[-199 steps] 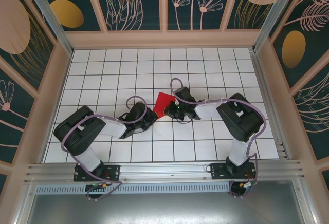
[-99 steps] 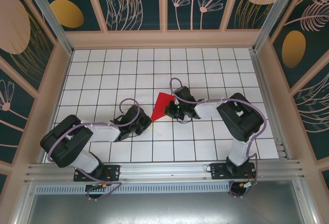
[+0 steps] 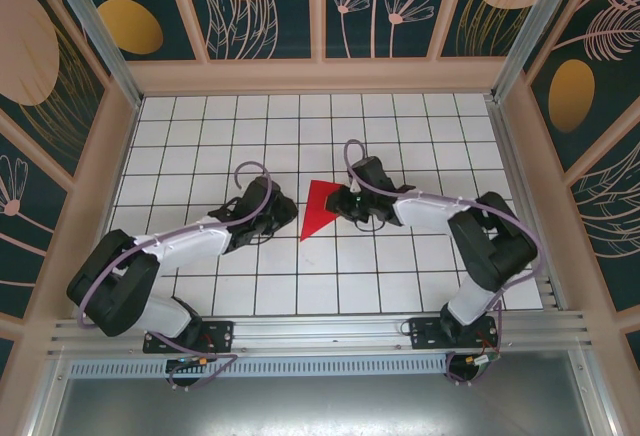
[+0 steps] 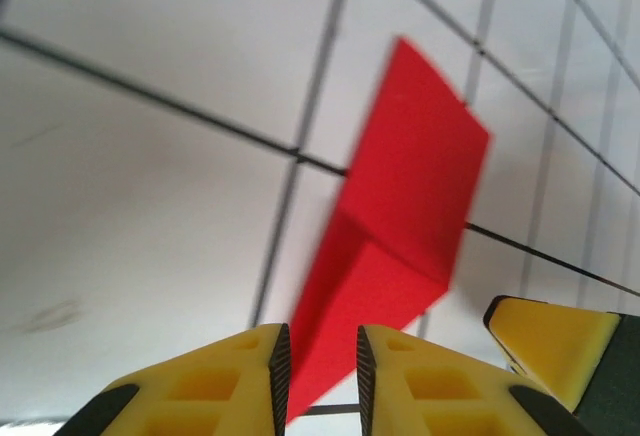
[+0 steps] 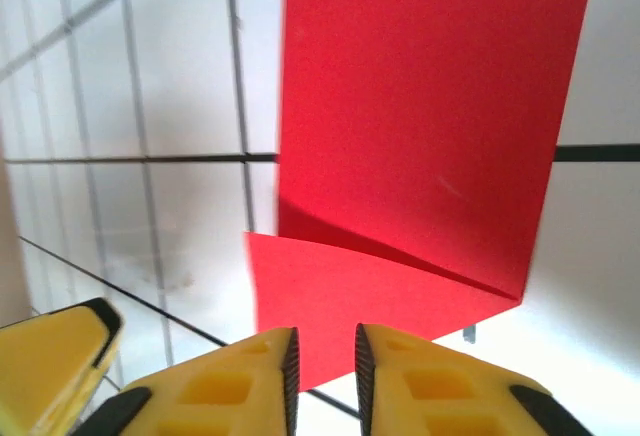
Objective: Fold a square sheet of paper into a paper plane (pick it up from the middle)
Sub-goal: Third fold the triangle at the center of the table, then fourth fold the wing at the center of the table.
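The square sheet of paper (image 3: 320, 208) lies near the middle of the bench (image 3: 200, 136), bent along a crease. From above it reads as a red triangle with its tip toward 7 o'clock. The left hand (image 4: 322, 351) is at its 9 o'clock, the right hand (image 5: 325, 351) at its 3 o'clock. Both hands are released — fingers narrowly parted, with the paper lying below them, in neither gap.

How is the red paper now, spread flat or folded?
Folded: the red paper shows a crease in both wrist views and a triangular outline from above.
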`<act>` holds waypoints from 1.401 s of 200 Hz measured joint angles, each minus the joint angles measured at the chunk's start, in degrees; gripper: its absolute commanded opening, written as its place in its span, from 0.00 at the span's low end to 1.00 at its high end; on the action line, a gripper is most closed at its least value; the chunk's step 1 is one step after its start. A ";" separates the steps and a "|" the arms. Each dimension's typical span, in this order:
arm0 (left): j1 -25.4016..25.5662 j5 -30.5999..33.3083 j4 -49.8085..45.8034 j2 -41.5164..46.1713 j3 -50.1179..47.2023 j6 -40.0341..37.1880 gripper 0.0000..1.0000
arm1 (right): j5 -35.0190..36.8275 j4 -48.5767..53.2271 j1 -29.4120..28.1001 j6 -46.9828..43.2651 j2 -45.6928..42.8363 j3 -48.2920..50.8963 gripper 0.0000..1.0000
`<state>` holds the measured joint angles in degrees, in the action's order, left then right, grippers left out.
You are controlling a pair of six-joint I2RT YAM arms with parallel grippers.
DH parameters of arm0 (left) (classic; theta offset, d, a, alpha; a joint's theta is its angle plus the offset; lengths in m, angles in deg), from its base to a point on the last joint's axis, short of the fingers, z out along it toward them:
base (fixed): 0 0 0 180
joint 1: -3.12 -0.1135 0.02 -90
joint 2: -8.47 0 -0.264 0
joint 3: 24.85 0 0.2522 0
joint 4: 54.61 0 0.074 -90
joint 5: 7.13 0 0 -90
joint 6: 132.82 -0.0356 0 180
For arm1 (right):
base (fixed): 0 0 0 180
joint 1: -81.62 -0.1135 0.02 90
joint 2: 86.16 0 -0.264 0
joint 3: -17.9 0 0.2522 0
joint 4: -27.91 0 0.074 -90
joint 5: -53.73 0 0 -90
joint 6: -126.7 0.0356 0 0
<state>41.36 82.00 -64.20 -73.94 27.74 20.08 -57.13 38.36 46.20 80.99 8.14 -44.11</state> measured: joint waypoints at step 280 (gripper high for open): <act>0.76 -3.15 -0.24 -22.05 13.07 -8.83 0.00 | -1.33 -6.73 2.69 10.14 3.06 3.82 0.51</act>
<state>42.13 78.85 -64.44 -95.99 40.81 11.25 -58.47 31.63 48.88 91.13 11.20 -40.29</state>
